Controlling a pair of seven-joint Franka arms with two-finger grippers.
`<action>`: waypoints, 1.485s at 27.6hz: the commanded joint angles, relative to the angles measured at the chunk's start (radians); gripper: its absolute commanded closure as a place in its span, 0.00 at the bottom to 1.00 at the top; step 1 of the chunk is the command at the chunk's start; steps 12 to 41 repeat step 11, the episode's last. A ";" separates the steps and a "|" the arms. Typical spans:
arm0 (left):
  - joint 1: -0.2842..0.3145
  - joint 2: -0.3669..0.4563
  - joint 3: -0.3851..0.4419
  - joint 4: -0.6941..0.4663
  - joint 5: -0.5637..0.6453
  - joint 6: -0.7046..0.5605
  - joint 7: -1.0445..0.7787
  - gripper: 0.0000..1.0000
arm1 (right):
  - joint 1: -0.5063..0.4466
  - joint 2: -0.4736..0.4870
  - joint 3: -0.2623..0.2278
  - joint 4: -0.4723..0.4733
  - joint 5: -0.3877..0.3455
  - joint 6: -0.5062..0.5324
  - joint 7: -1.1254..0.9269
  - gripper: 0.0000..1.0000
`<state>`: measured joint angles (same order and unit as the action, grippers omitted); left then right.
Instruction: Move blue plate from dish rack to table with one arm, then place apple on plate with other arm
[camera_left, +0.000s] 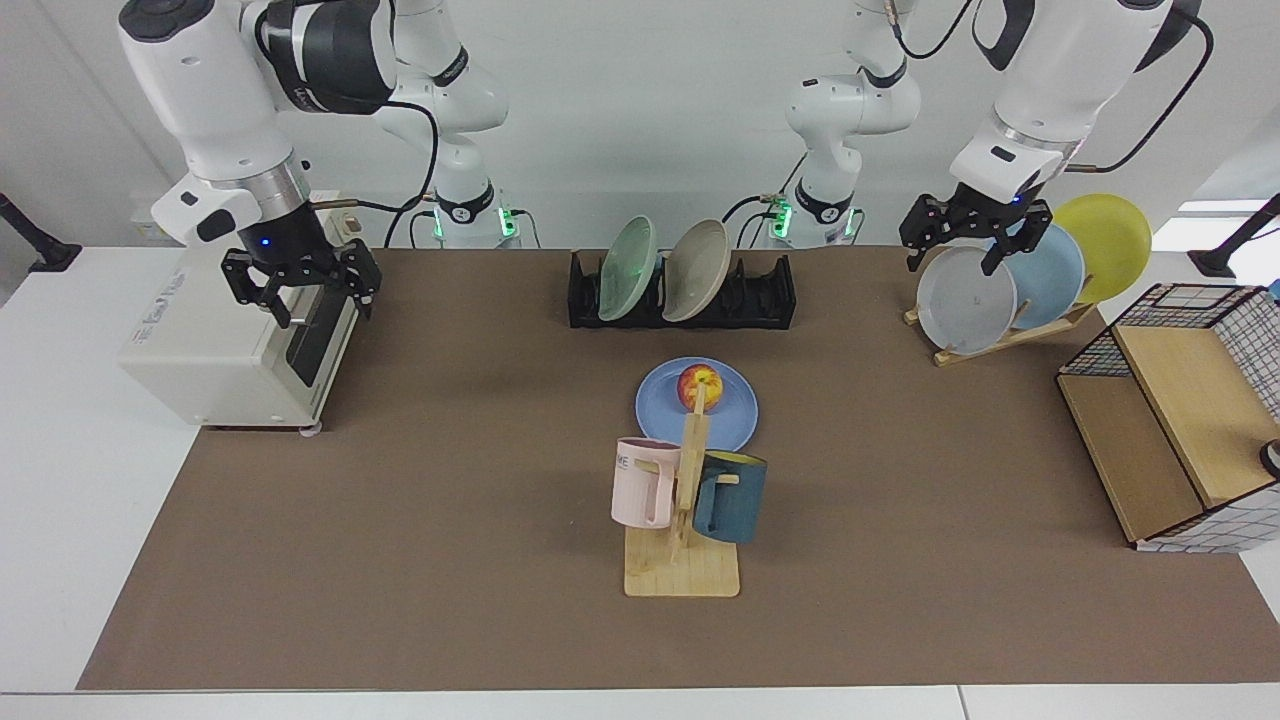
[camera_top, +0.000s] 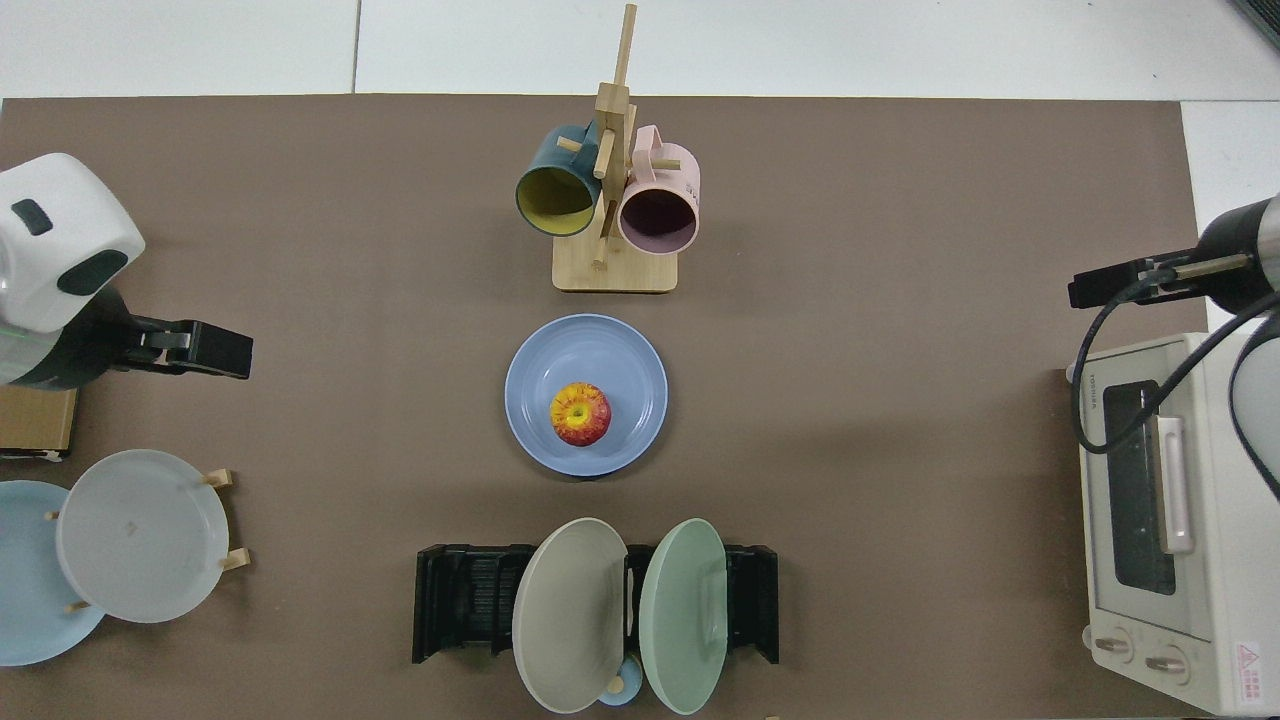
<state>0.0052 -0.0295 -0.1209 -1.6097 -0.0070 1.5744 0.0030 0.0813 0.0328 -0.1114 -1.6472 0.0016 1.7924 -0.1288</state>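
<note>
Apple on plate, both my grippers away.

The apple (camera_left: 700, 386) sits on the blue plate (camera_left: 733, 420), midway between my spread, empty right gripper (camera_left: 300, 287) and left gripper (camera_left: 963, 240); smooth and firm, I'd pinch its sides.

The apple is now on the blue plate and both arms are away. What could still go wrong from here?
1. The apple rests loose, a little off the middle of the blue plate; a bump to the table might roll it.
2. The left gripper, open, hangs high and to one side of the grey plate on the wooden stand; dropping towards it could knock it.
3. The right gripper, open, is close over the toaster oven.
</note>
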 joint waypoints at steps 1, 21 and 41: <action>-0.013 -0.009 0.012 0.007 0.007 -0.017 -0.005 0.00 | -0.028 -0.019 0.012 -0.031 0.009 0.031 -0.008 0.00; -0.013 -0.009 0.012 0.007 0.007 -0.017 -0.006 0.00 | -0.029 -0.022 0.012 -0.031 0.003 0.018 -0.009 0.00; -0.013 -0.009 0.012 0.007 0.007 -0.017 -0.006 0.00 | -0.029 -0.022 0.012 -0.031 0.003 0.018 -0.009 0.00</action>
